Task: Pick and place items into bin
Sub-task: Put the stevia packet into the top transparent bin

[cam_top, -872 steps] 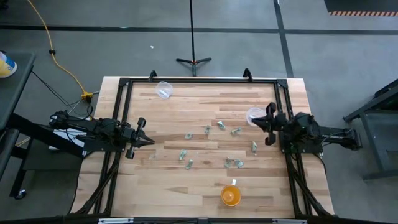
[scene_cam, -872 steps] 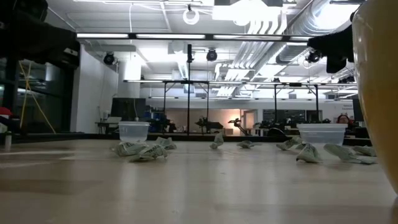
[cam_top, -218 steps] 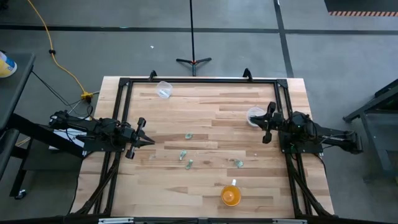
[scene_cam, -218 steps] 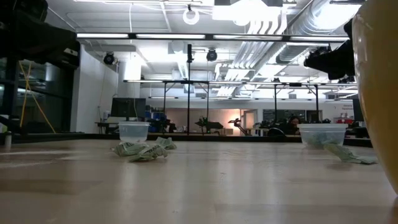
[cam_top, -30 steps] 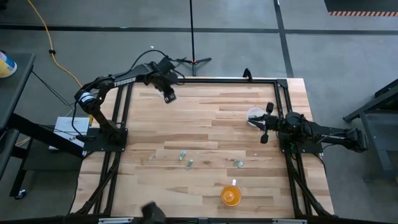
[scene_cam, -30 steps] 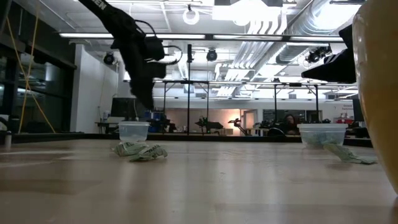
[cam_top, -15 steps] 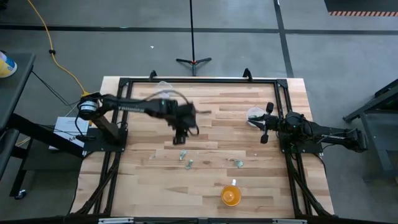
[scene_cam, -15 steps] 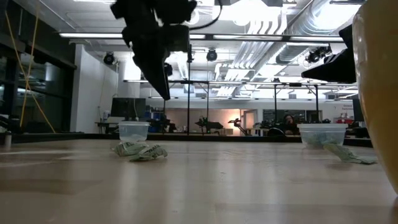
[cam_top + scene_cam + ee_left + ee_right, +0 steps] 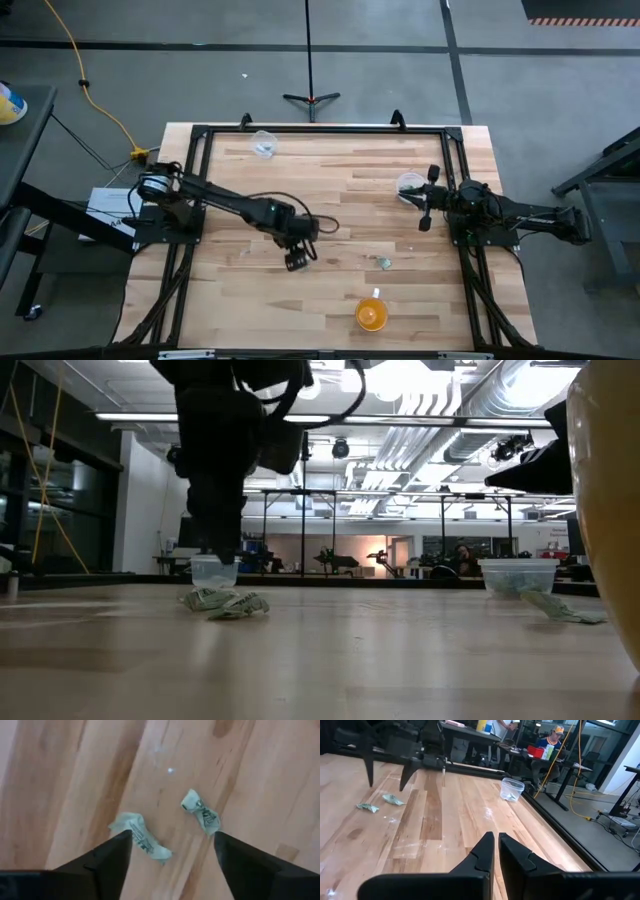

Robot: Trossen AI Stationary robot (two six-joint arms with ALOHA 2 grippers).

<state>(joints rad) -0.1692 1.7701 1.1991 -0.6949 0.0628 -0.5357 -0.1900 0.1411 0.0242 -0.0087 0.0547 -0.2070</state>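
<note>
High view: we see the left gripper (image 9: 296, 262) reached out over the middle of the worktop (image 9: 330, 190), directly above two of the items and hiding them; one more item (image 9: 384, 263) lies alone to its right, and the orange cup (image 9: 371, 315) stands near the front edge.
Left wrist view: we get what the overhead camera cannot show, the two items (image 9: 142, 837) (image 9: 201, 814) lying crumpled on the wood, apart from each other, between the widely spread fingers (image 9: 112, 857), which hold nothing.
Low view: we see the left arm coming down over the pair of items (image 9: 225, 602), with a clear cup (image 9: 214, 571) behind them; a second clear cup (image 9: 518, 575) at the right holds pale pieces, and one item (image 9: 560, 608) lies just before it.
Right gripper: we find it (image 9: 424, 208) at the worktop's right side beside the right-hand clear cup (image 9: 408, 185); its own wrist view shows the fingers (image 9: 482, 851) nearly together with a thin gap and nothing between them (image 9: 496, 851).
Right wrist view: we see the far clear cup (image 9: 512, 788) with a pale piece inside, and a seated person (image 9: 553, 743) beyond the worktop.
Surface: pale wooden planks inside a black frame.
Room: grey floor, a yellow cable (image 9: 85, 75), ceiling lights and pipes.
</note>
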